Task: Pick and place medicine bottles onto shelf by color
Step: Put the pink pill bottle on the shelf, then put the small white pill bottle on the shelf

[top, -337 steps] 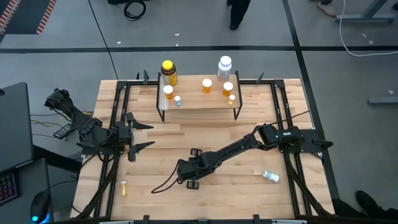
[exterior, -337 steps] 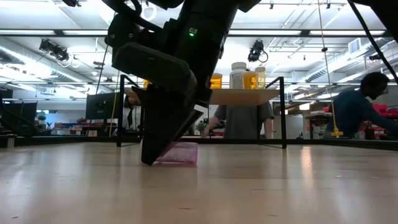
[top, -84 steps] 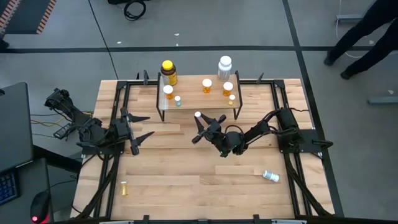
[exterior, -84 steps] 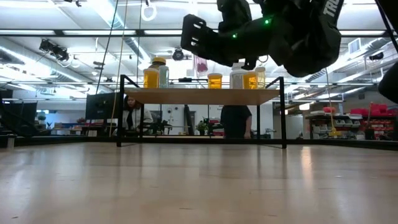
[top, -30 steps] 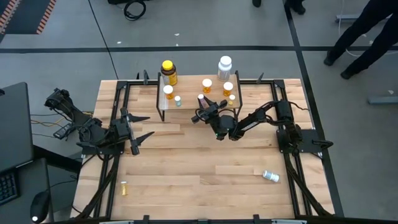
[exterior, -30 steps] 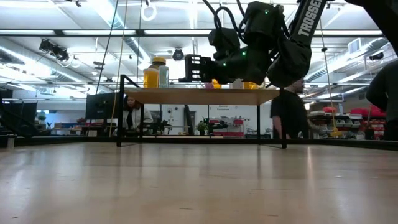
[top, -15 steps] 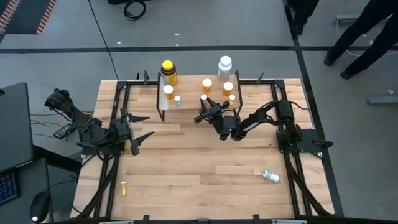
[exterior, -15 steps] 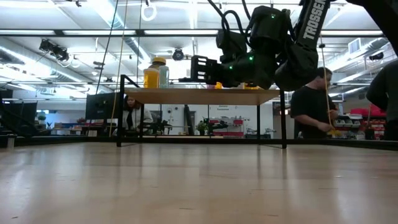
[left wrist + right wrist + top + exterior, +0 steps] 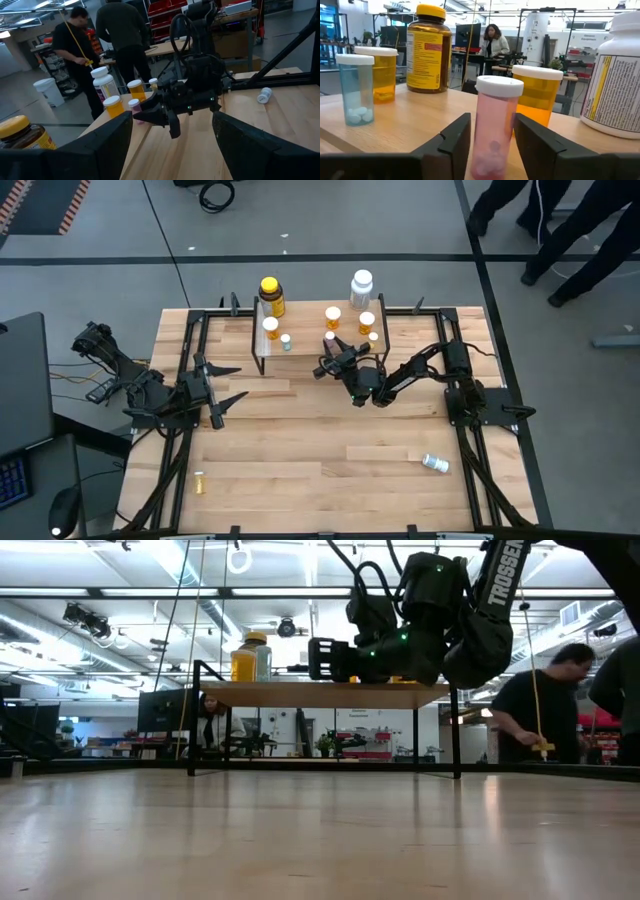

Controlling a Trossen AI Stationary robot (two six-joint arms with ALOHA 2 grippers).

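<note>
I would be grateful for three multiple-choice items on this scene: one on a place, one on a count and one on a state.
1. Where is the pink vial?
A. Upright on the shelf, at the right tool
B. Lying on the floor
C. Inside a box

2. How many bottles lie on the table, off the shelf?
A. None
B. Two
C. Five

3. How is the left tool?
A. Open and empty
B. Shut on a big bottle
C. Shut on nothing

Answers:
1 A: the right wrist view shows it standing on the plank.
2 B: a tiny yellow bottle and a white-capped bottle.
3 A: its fingers stand wide apart, nothing between them.
</note>
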